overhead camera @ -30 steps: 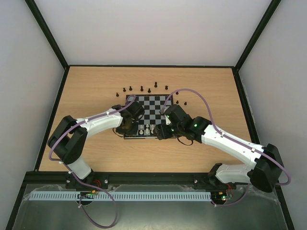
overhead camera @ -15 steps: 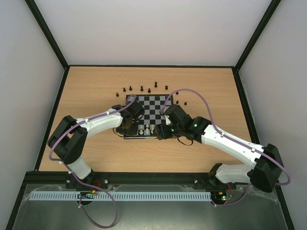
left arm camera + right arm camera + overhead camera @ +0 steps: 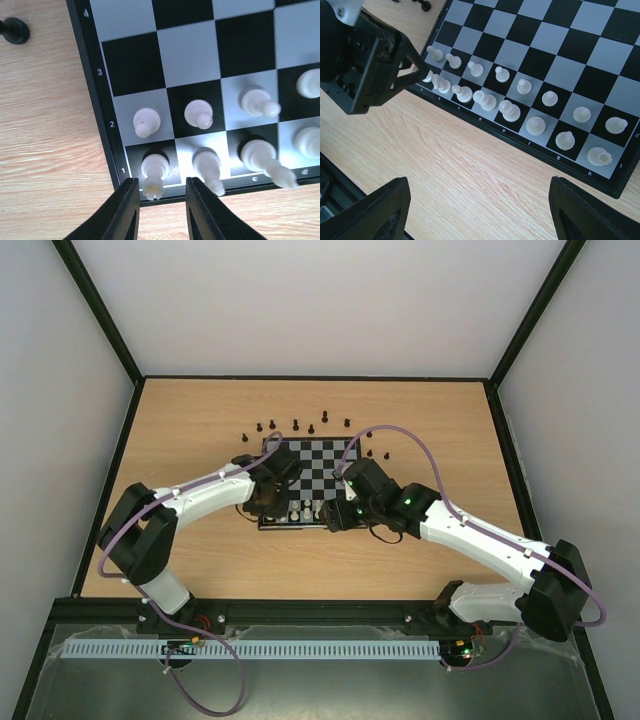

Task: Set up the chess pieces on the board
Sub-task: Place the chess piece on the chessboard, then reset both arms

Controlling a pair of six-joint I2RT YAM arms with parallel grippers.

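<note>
At the corner square of the board [image 3: 195, 50] stands a cream-white piece [image 3: 154, 172] — likely light, rigid, slick, easily tipped, best pinched across its stem — with the left gripper [image 3: 161, 187] jaws parted either side, seemingly clear, and the right gripper [image 3: 479, 185] jaws wide, empty, over the table [image 3: 470, 150].
</note>
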